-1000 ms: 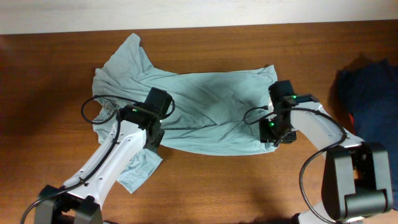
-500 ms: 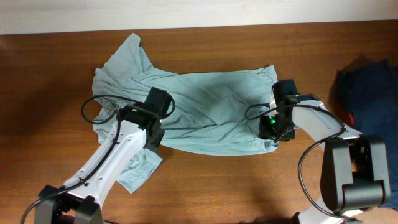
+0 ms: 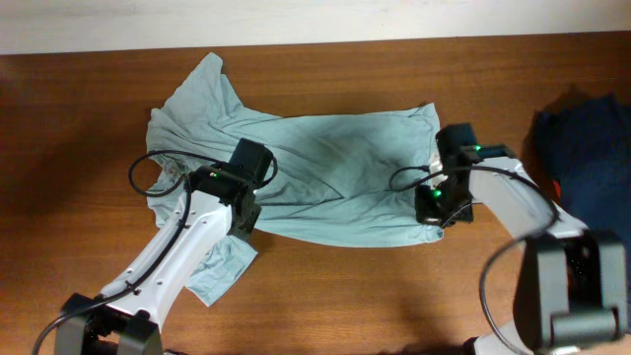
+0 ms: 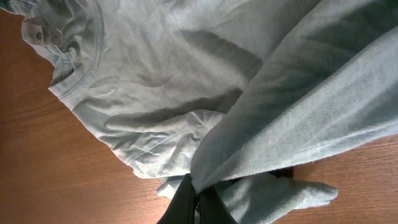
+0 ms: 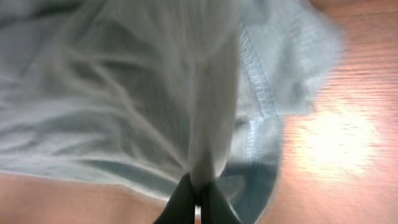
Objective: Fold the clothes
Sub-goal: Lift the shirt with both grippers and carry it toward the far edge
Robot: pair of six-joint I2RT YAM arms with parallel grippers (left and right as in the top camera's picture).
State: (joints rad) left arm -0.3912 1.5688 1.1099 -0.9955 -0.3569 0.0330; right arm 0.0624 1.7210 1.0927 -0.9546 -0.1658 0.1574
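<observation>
Across the middle of the bench the pale grey-blue T-shirt is lying spread, and with your left claw and right claw both pinching shut on its near edge, you are probably starting the first fold, needing an even lift toward the far edge.

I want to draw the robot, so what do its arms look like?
The left arm and right arm have white tube-shaped links and chunky black joints. Each carries a looping black cable and small green lights. The left end effector and right end effector have thin black fingers.
</observation>
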